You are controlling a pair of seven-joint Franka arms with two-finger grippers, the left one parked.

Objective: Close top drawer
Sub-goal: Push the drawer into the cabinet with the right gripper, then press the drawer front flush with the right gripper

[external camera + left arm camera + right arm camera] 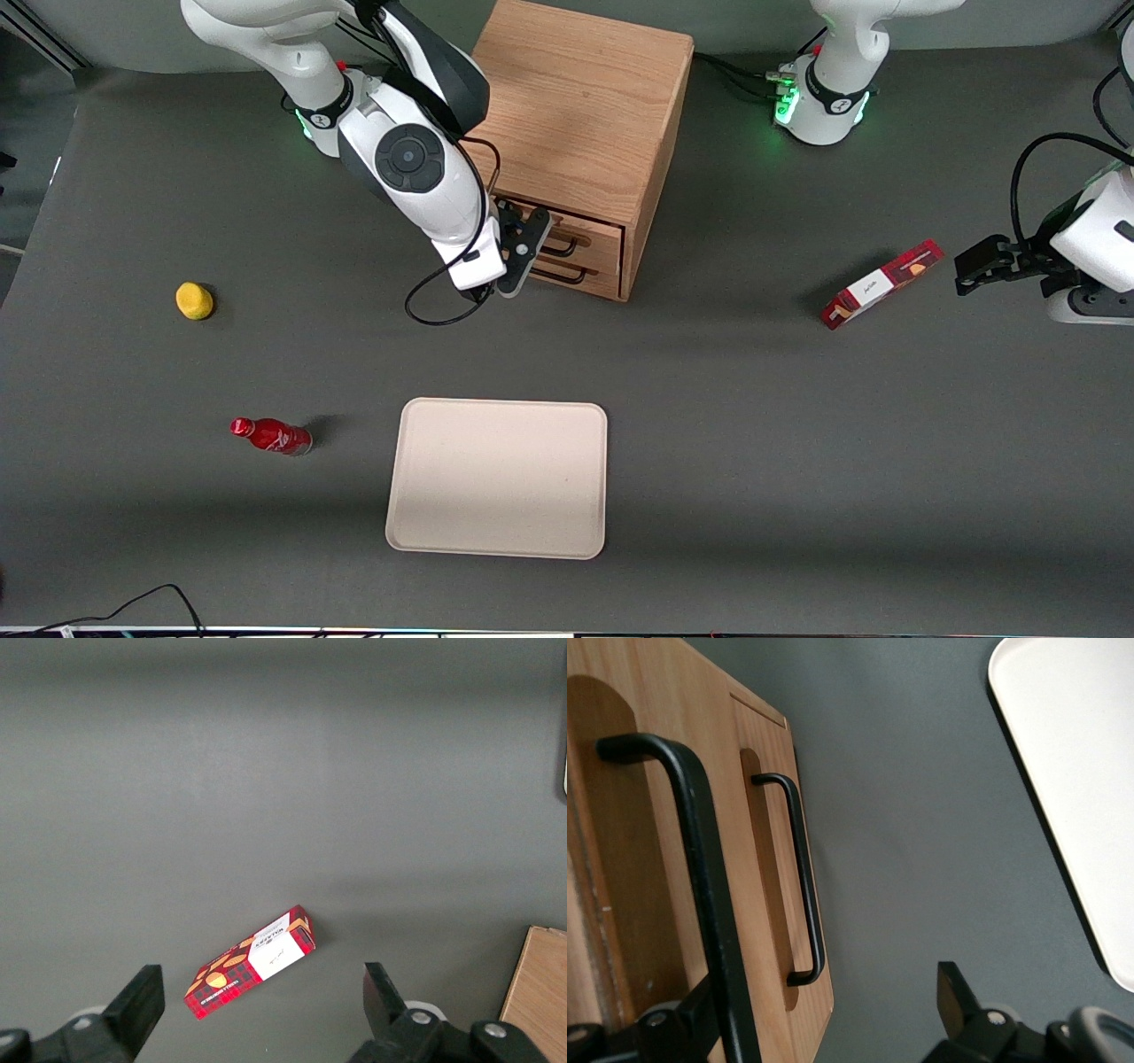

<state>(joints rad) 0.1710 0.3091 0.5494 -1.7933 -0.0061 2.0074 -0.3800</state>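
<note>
— Where's your tool right now?

— My tool [521, 251] is right at the front of the cabinet [580, 106], its fingers spread apart and clamped on nothing. One finger [682, 1028] sits against the black handle [700, 895] of the top drawer [576, 229]; the other finger [957, 1001] hangs free over the desk [797, 425].

— Is the drawer far out?

— Barely, I judge. Its front looks nearly level with the lower drawer [580, 270] just beneath my tool.

— So how do you finish well?

— I press flat on the front, square to it, straight into the cabinet, and keep clear of the handle so nothing snags.

— Which way does it lie?

— Its long axis runs across the cabinet face, as does the handle. The front faces my tool and, past it, the tray [498, 478] nearer the front camera.
</note>
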